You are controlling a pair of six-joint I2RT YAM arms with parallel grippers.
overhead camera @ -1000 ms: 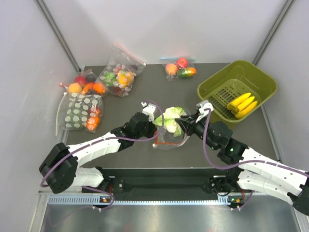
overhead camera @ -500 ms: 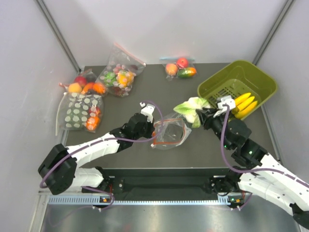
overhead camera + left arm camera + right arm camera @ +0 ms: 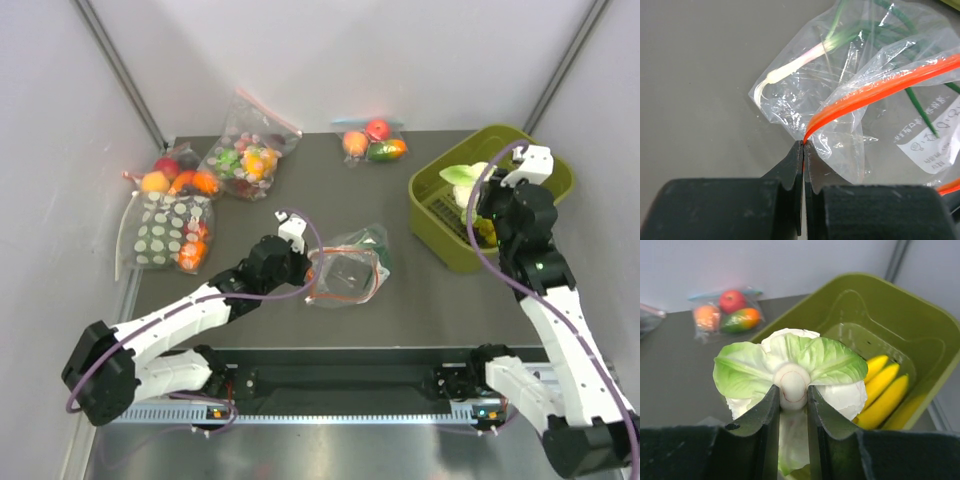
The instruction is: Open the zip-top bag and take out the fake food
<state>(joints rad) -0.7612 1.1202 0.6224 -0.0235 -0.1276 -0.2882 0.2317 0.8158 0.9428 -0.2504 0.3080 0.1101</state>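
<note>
1. Left gripper (image 3: pixel 803 146): closed tight, pinching zip strip (image 3: pixel 880 85) of bag (image 3: pixel 345 272); bag at table (image 3: pixel 420 300) centre.
2. Right gripper (image 3: pixel 792 397): clamped on lettuce (image 3: pixel 790 357) over bin (image 3: pixel 920 315), 2 o'clock.
3. Bananas (image 3: pixel 885 390): in bin, 4 o'clock of lettuce.

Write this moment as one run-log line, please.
left gripper: shut on zip-top bag corner | right gripper: holding lettuce over green bin | bananas: in bin

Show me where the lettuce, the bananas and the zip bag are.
lettuce (image 3: pixel 790 356), right wrist view, on the top leaves.
bananas (image 3: pixel 883 381), right wrist view, on the middle banana.
zip bag (image 3: pixel 345 271), top view, on the clear middle panel.
</note>
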